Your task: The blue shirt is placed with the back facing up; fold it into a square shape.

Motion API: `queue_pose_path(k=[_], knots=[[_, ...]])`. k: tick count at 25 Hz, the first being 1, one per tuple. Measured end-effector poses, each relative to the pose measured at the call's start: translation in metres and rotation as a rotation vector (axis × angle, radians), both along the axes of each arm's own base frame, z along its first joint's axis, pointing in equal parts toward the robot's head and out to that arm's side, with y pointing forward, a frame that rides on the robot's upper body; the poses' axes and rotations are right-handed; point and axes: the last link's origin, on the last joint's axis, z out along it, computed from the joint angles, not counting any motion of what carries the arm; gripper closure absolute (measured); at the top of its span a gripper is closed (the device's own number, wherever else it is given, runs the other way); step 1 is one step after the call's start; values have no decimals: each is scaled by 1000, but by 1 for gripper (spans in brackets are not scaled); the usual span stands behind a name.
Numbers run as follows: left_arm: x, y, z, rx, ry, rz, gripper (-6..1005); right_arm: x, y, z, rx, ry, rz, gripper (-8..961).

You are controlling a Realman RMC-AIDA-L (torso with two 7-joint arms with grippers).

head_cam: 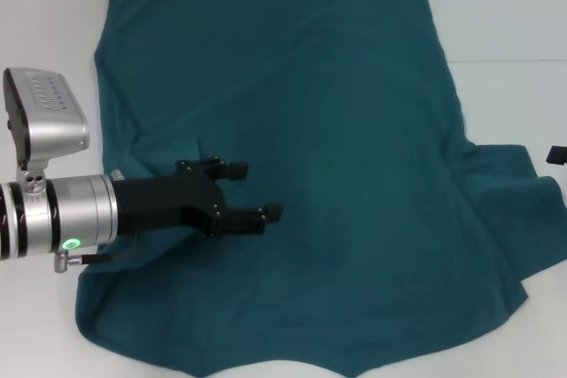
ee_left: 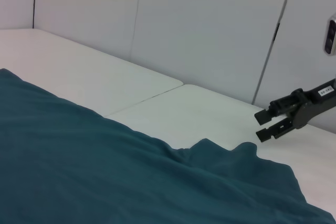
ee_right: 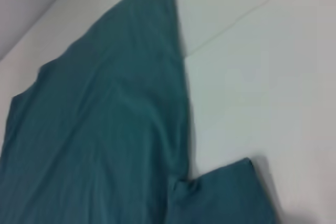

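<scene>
Head view: nearest to the robot, the neck and shoulder edge of the large dark teal-blue short-sleeved shirt of soft matte fabric runs along the near edge of the white table in a wavy line. The shirt lies spread over most of the table, with its left part already folded inward, so the left edge is a fold line. Above this folded part hovers the black left gripper, reaching in from the left on its silver arm; its two fingers stand apart and hold nothing. On the right side one sleeve sticks out flat toward the table's right edge. Beyond it is bare white table, where the black right gripper waits near the wall, fingers wide open and holding nothing. The far edge of the shirt is straight.
</scene>
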Motion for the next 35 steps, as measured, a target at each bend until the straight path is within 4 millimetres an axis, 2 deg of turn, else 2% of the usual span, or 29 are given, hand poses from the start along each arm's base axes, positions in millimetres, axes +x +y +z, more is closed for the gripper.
queue_pose_path(k=[20,31,35], knots=[[-3,0,-1,6,1,15,92,-2,9,-30,17,-12,-12,37],[-4,0,-1,6,1,19,91,-6,10,-38,10,-2,-3,36],[-4,0,-1,7,0,22,91,-7,10,-39,16,-6,17,140]])
